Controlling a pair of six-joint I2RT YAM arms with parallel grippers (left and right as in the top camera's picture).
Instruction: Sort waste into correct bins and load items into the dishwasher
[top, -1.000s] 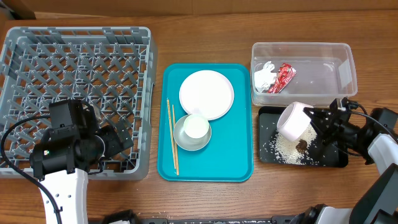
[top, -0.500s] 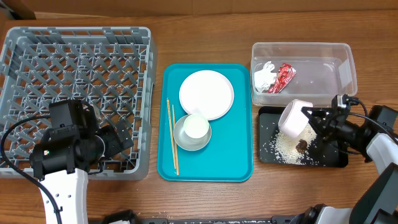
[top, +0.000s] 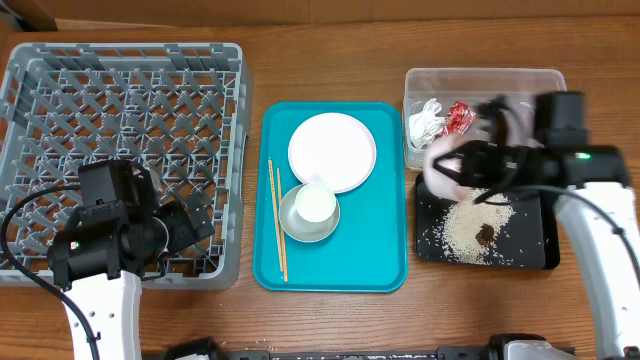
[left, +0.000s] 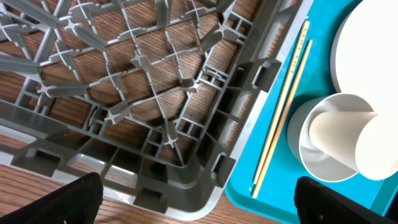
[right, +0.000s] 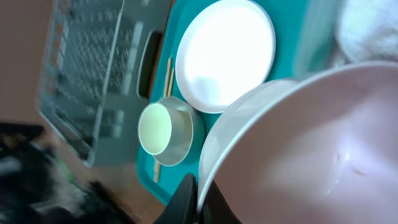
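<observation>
Step in hand: The right gripper (right: 200, 200) pinches the rim of the pinkish-white bowl (right: 292, 149), which shows as a blur in the overhead view. The bowl looks scraped out, so this reads as the start of its loading.
Task's thing: The bowl hangs at the fingertips. The rice-and-brown-lump scraps (top: 462, 228) lie just beneath it on the black tray (top: 530, 245).
Behind the gripper: The white tissue (top: 424, 122) and red wrapper (top: 458, 112) sit in the clear tub (top: 560, 110).
Next move: It likely calls for a short carry to the white plate on the teal tray (top: 370, 265).
Left gripper (left: 199, 199): Its fingers are spread and empty at the rack's corner, with the chopsticks (left: 283, 106) just ahead.
Materials: The bowl is smooth and glossy, the wrapper crinkled foil and the tissue crumpled. The rack is a rigid grey lattice and the chopsticks are thin wood.
Yet to load: A flat round plate (top: 332, 150) and a small cup (top: 316, 203) nested in a grey metal bowl (top: 295, 228).
</observation>
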